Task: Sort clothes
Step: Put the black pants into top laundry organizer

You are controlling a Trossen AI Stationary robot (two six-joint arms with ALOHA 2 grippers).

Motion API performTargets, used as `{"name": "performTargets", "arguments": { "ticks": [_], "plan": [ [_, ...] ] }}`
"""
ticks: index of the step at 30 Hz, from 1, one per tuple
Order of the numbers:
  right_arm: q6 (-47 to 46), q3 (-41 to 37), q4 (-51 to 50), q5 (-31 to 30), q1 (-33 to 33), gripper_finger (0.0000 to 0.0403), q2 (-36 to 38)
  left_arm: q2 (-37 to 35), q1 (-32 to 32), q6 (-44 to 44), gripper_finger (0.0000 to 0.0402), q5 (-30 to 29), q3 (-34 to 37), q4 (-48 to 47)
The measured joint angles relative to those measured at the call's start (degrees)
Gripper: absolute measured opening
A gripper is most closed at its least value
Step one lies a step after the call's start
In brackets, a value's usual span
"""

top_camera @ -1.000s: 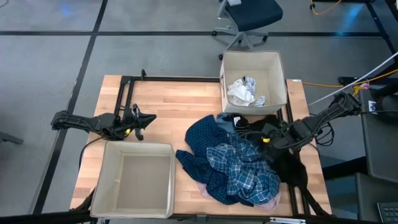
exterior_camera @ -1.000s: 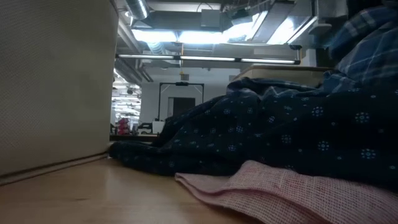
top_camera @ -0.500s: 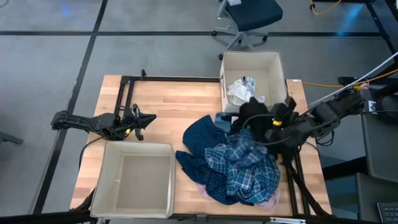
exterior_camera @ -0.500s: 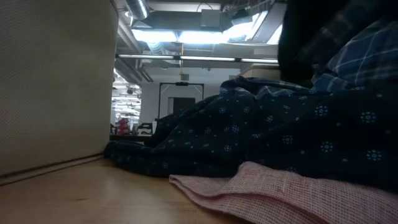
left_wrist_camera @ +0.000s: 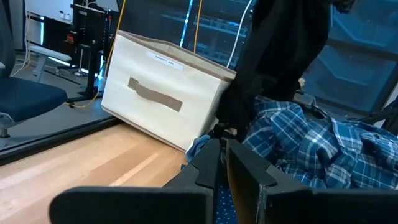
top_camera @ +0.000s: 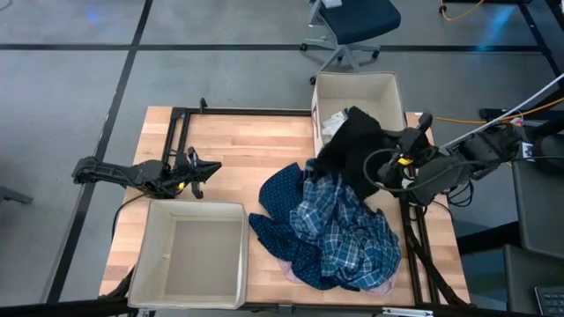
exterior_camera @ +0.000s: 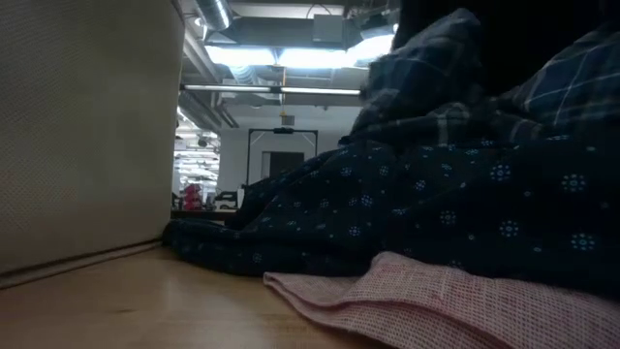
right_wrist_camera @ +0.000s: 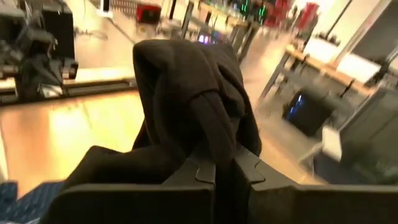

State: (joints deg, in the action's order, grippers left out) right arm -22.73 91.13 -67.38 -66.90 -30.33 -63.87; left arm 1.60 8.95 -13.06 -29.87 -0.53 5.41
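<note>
My right gripper (top_camera: pixel 394 157) is shut on the black garment (top_camera: pixel 357 151), raised above the table's right side beside the far beige box (top_camera: pixel 388 95). The garment also shows in the right wrist view (right_wrist_camera: pixel 186 99) and in the left wrist view (left_wrist_camera: pixel 280 56). Below it lies a pile: the blue plaid shirt (top_camera: pixel 344 233), the navy white-dotted garment (top_camera: pixel 282 207) and the pale pink piece (exterior_camera: pixel 436 301) on the table. A white striped piece (top_camera: pixel 333 123) lies in the far box. My left gripper (top_camera: pixel 210 167) is shut and empty at the table's left. My right gripper pinches a bunched fold of the black garment (right_wrist_camera: pixel 214 140) between its two fingers. The garment drapes over and hangs below the fingers, slack. Its lower part (top_camera: pixel 339 172) reaches down to the pile and the edge of the far box.
A second beige fabric box (top_camera: pixel 189 255) stands at the near left, with nothing inside. A black metal frame (top_camera: pixel 181 119) runs along the table's far and left edges. Bare wood (top_camera: pixel 256 150) lies between the left arm and the pile. An office chair (top_camera: pixel 352 26) stands beyond the table.
My right gripper has risen and gone toward the table's far edge with the black garment. The garment has been pulled up out of the pile and now hangs beside the far box. The plaid shirt has been tugged up and shifted with it.
</note>
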Motion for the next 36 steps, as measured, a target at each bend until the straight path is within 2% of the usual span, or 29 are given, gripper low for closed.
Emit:
{"name": "performTargets", "arguments": {
  "ticks": [7, 13, 19, 26, 36],
  "plan": [
    [25.55, 0.11, 23.20, 0.15, 2.97, 0.0011, -0.03, 0.00, 0.02, -0.02, 0.0019, 0.00, 0.02, 0.00],
    [45.09, 0.11, 40.95, 0.70, 10.09, 0.0013, -0.03, 0.00, 0.02, -0.03, 0.0019, 0.02, 0.02, 0.00],
    [61.12, 0.11, 57.94, 7.61, 17.83, 0.0013, -0.03, -0.01, 0.01, -0.54, 0.0019, 0.02, 0.00, -0.02],
    [72.48, 0.11, 66.56, 13.31, 28.46, 0.0013, -0.03, 0.00, 0.02, -0.48, 0.0019, 0.02, 0.02, -0.02],
    [75.78, 0.11, 76.74, 23.22, 45.05, 0.0014, -0.03, 0.00, 0.02, -0.48, 0.0019, 0.00, 0.01, -0.02]
  ]
}}
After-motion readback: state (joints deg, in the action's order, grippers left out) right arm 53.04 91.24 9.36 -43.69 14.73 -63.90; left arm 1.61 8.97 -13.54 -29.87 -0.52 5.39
